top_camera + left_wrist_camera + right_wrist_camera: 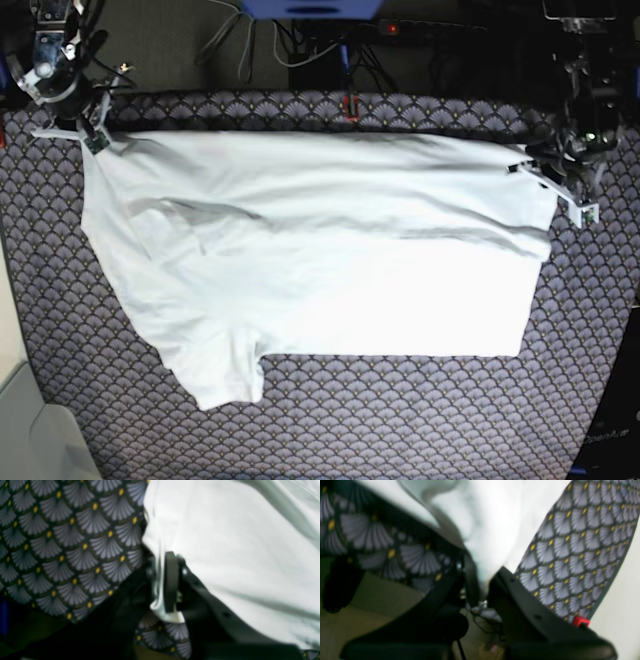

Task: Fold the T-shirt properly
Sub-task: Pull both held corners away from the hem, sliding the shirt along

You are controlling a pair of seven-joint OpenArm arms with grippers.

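Note:
The white T-shirt lies spread on the patterned surface, with one layer folded over and a sleeve hanging toward the front left. My left gripper is at the shirt's right edge. In the left wrist view it is shut on a pinch of the shirt's edge. My right gripper is at the shirt's far left corner. In the right wrist view it is shut on white cloth. The cloth between the two grippers runs stretched along the back edge.
A dark surface with a grey fan pattern and yellow dots covers the table. Cables and a power strip lie behind the back edge. A small red piece sits at the back middle. A pale object stands at the front left corner.

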